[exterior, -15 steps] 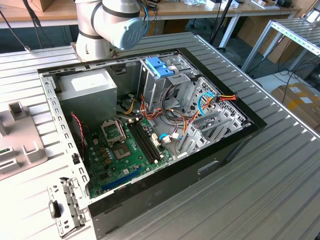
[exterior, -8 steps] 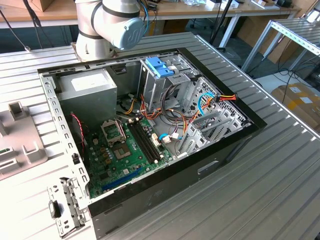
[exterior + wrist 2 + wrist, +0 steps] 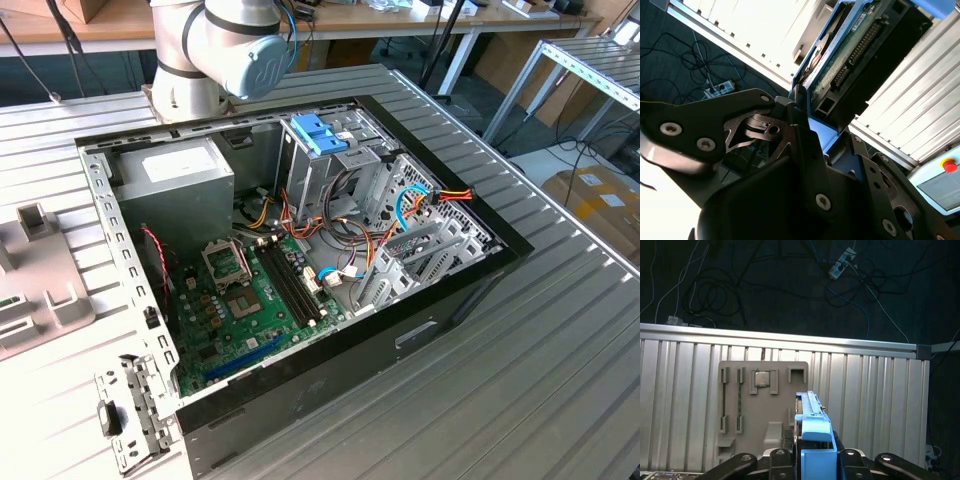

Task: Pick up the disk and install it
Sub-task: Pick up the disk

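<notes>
In both wrist views my gripper (image 3: 816,459) is shut on the disk (image 3: 812,412). In the first wrist view the disk stands edge-on between the two black fingers (image 3: 777,458), a thin slab with light-blue trim. In the second wrist view the disk (image 3: 865,50) reaches away from the gripper (image 3: 812,125), its green circuit-board side and connector row facing the camera. It hangs in the air above the ribbed metal table (image 3: 875,400). The open computer case (image 3: 300,250) lies on that table in the exterior view.
A grey fixture plate (image 3: 765,405) holding a processor chip (image 3: 763,378) lies under the disk. The case holds a motherboard (image 3: 250,300), a grey power-supply box (image 3: 175,185), a drive cage with a blue latch (image 3: 320,133) and loose cables. The arm's base (image 3: 215,50) stands behind the case.
</notes>
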Controlling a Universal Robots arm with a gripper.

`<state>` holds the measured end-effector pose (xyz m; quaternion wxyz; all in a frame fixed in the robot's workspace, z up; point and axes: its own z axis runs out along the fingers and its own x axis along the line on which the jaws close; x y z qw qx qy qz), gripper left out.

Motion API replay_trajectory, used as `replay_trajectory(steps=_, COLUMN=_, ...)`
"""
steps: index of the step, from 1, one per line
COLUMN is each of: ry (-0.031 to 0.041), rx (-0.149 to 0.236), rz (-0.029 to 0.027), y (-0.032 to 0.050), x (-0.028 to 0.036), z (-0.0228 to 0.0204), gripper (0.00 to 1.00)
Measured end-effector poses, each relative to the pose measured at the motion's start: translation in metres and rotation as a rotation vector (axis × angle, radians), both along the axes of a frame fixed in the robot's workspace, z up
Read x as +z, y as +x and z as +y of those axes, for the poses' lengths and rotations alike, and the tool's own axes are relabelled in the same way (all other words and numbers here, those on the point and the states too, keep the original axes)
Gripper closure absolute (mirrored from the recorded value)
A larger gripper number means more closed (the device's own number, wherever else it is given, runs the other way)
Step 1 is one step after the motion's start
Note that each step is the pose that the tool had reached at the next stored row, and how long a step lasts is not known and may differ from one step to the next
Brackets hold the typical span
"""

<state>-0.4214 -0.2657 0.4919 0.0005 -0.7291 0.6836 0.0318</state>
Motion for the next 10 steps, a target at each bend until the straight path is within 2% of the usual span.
replay_trajectory(steps=10, ry=0.0000, rx=0.000, rz=0.0000, y=0.0056, x=0.0000, z=0.0000, gripper=0.63)
